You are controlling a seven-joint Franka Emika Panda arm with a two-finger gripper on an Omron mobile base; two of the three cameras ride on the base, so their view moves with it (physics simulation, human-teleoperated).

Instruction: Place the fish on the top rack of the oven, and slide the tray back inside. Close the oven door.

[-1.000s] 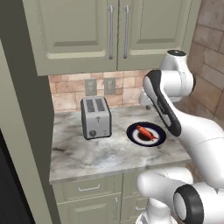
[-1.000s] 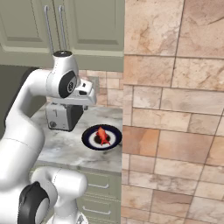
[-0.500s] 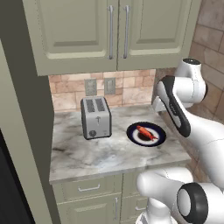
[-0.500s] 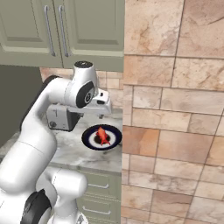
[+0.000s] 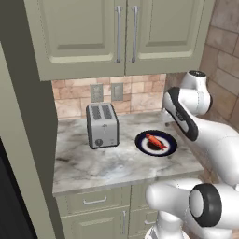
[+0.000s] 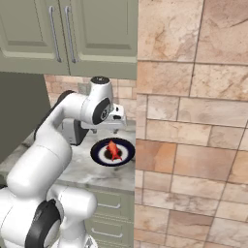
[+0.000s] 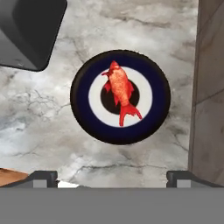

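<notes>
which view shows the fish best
The hand view: it looks straight down on the fish, large and unobstructed, head, fins and tail distinct, lying on the plate. The left base view shows the fish as a small orange sliver; in the right base view it is small too, below the arm.

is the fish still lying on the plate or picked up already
On the plate. The fish lies flat across the middle of the round plate, and the gripper hangs open above it, its fingertips wide apart, touching nothing.
</notes>
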